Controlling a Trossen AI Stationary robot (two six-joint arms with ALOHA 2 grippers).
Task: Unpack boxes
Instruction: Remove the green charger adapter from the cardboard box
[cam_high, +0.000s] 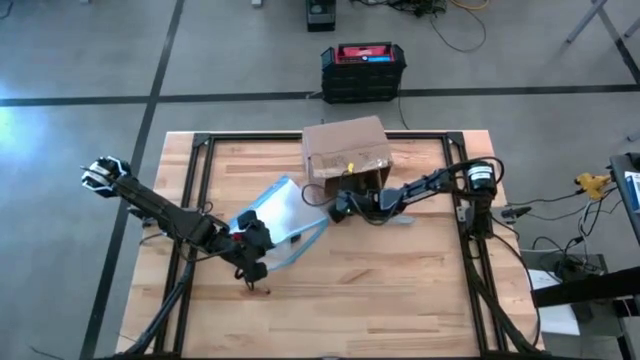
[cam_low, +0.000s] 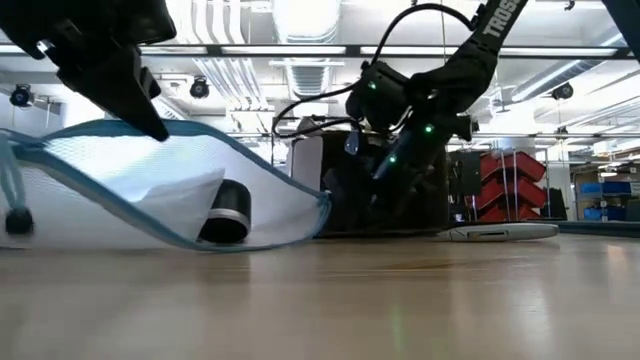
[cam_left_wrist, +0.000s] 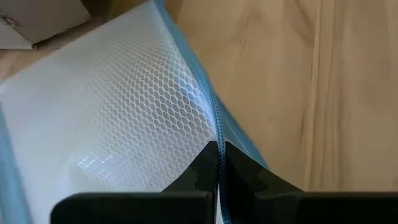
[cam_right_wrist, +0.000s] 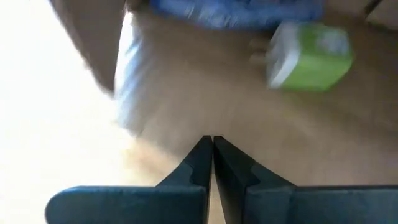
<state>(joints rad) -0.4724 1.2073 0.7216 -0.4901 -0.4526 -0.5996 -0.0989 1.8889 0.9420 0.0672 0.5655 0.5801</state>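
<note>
A brown cardboard box (cam_high: 345, 150) stands at the table's far middle, its open side facing the near edge. The right wrist view looks into it at a green-and-white pack (cam_right_wrist: 310, 56) and something blue (cam_right_wrist: 236, 12). My right gripper (cam_right_wrist: 212, 142) is shut with nothing between its fingers, right at the box's opening (cam_high: 338, 208). To the left lies a clear mesh pouch (cam_high: 285, 215) with a blue edge and a dark cylinder (cam_low: 228, 213) inside. My left gripper (cam_left_wrist: 217, 149) is shut on the pouch. My left gripper pinches the pouch's blue zip edge (cam_left_wrist: 216, 127) between its two fingers. It comes slanting down from the table's left side, the fingers lying across that edge. The held edge is raised, and the pouch's lower side (cam_low: 170, 243) rests on the table.
A flat whitish piece (cam_low: 500, 232) lies on the table near the box's right corner. A black-and-red case (cam_high: 362, 70) stands on the floor beyond the far edge. The near half of the wooden table (cam_high: 400, 300) is bare.
</note>
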